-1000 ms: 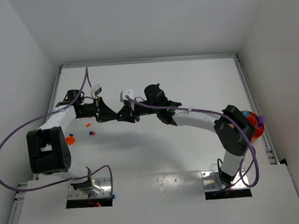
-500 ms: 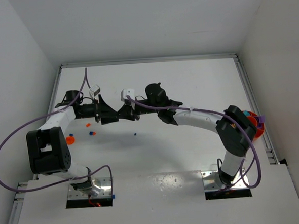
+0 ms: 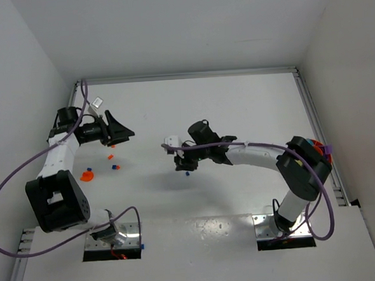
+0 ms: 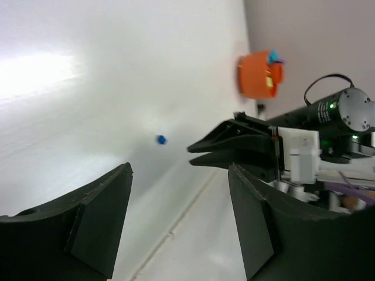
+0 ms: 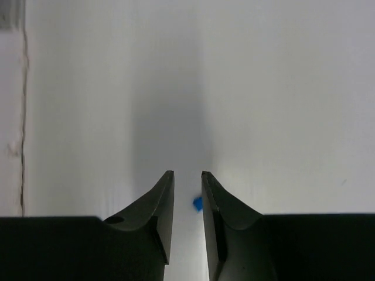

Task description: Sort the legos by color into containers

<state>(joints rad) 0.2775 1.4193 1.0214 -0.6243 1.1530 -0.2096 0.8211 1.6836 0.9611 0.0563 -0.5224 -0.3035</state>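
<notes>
A tiny blue lego [image 3: 187, 173] lies on the white table [image 3: 237, 112] near its middle. My right gripper [image 3: 178, 164] hangs low over it. In the right wrist view the lego [image 5: 197, 203] shows in the narrow gap between the slightly open fingers, close to the right one, and the gripper [image 5: 187, 173] holds nothing. My left gripper [image 3: 120, 127] is at the far left, wide open and empty [image 4: 180, 168]. In its view the blue lego [image 4: 160, 139] sits ahead on the table. The orange container [image 3: 320, 153] stands at the right edge, partly hidden by the right arm.
A few small orange and blue legos [image 3: 113, 161] and a flat orange piece [image 3: 86, 175] lie at the left, below the left gripper. White walls close in the table on three sides. The left wrist view shows the orange container [image 4: 258, 73] far ahead with bits of cyan and purple in it.
The two grippers met above the table's middle. The left one opened and swung back left. A blue lego now lies on the table, and the right gripper has dropped over it.
</notes>
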